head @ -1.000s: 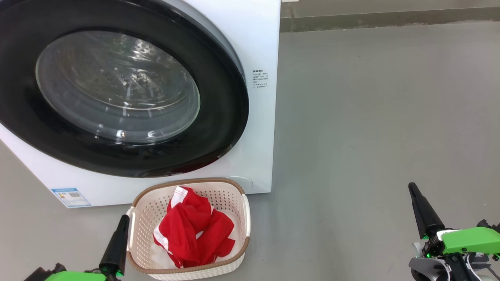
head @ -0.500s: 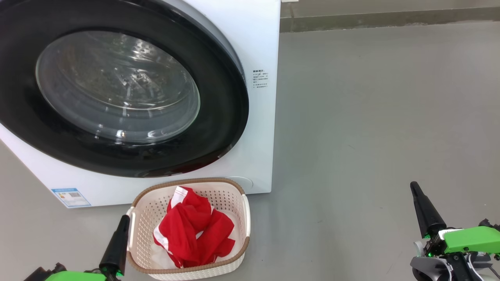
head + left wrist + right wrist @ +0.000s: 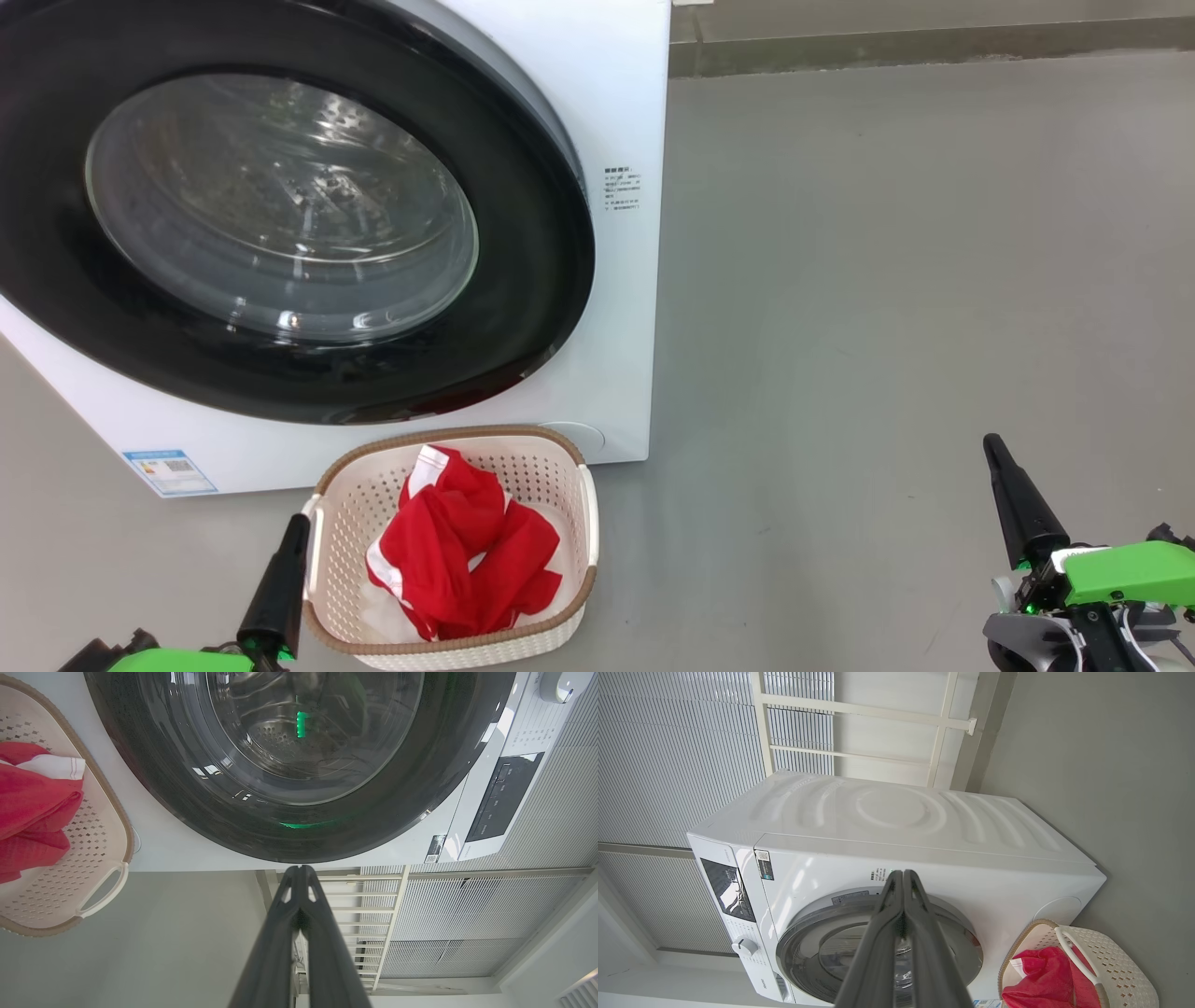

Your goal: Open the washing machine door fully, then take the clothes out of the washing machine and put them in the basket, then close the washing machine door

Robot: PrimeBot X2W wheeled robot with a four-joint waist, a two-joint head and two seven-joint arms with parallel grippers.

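Note:
The washing machine [image 3: 616, 112] [image 3: 896, 826] stands white at the upper left, its door [image 3: 280, 215] [image 3: 299, 756] [image 3: 878, 947] shut flat against the front, steel drum visible through the glass. Red and white clothes [image 3: 462, 551] [image 3: 28, 807] [image 3: 1041, 980] lie in the cream basket [image 3: 560, 467] [image 3: 93, 858] [image 3: 1115, 961] on the floor before the machine. My left gripper [image 3: 299, 523] [image 3: 299, 872] is shut and empty, just left of the basket's handle. Far to the right, my right gripper [image 3: 991, 443] [image 3: 902, 875] is shut and empty above the floor.
Grey floor [image 3: 887, 280] spreads to the right of the machine, up to a low wall base [image 3: 934, 42]. A blue label [image 3: 170, 471] sits on the machine's lower front. White railings and slatted panels [image 3: 714, 742] stand behind the machine.
My right gripper has drifted slightly to the right and a touch up the picture. The left gripper, basket, clothes and door have not moved.

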